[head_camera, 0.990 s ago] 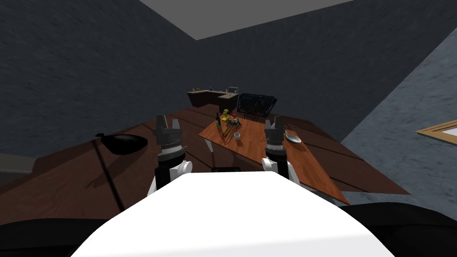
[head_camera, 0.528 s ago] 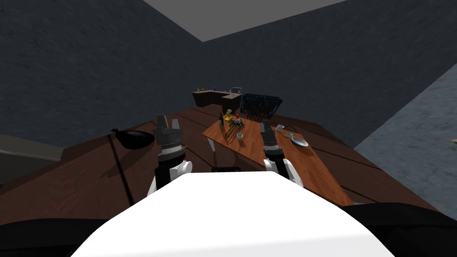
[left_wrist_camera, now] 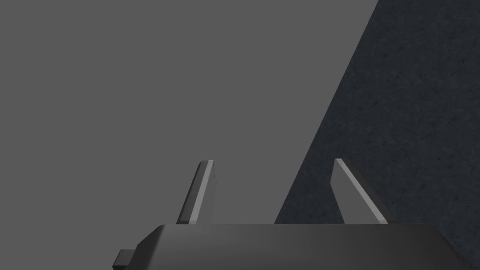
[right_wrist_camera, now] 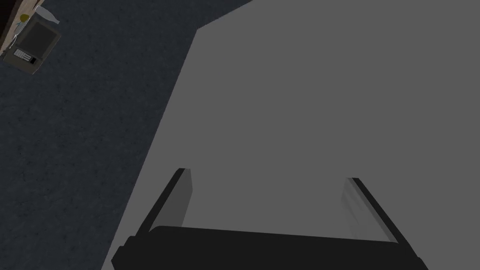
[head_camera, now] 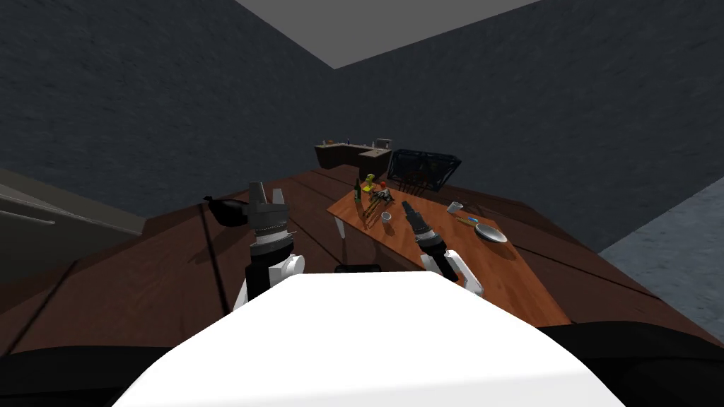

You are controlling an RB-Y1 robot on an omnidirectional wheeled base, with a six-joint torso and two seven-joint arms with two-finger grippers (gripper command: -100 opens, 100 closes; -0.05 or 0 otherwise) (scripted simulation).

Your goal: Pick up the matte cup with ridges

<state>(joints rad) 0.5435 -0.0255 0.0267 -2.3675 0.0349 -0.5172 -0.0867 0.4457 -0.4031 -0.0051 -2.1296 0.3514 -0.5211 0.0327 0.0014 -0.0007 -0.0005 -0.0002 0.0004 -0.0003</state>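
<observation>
The robot stands at the near end of a long orange-brown wooden table [head_camera: 495, 272] set on a dark brown plank floor [head_camera: 141, 282]. Two cups stand on the table's far half. A small pale cup [head_camera: 386, 217] stands near the left edge, just beside a cluster of thin dark utensils [head_camera: 368, 208]. A grey cup [head_camera: 454, 207] stands near the right edge, beyond a shallow grey dish [head_camera: 491, 233]. Both are too small to tell which one bears the ridges.

At the table's far end stand a dark green bottle [head_camera: 357, 191], a yellow-green object [head_camera: 370, 179] and a small red object [head_camera: 382, 184]. A dark wire-framed chair [head_camera: 422, 169] stands behind them.

The left gripper [head_camera: 267, 191] points upright over the floor, left of the table and well apart from both cups. In the left wrist view its fingers [left_wrist_camera: 202, 187] are spread, with nothing between them. The right gripper [head_camera: 408, 205] leans forward over the table, between the two cups and nearer the pale one, touching neither. Its fingers [right_wrist_camera: 180, 197] are also spread wide and hold nothing.

A black rounded object [head_camera: 228, 210] lies on the floor beyond the left gripper.
</observation>
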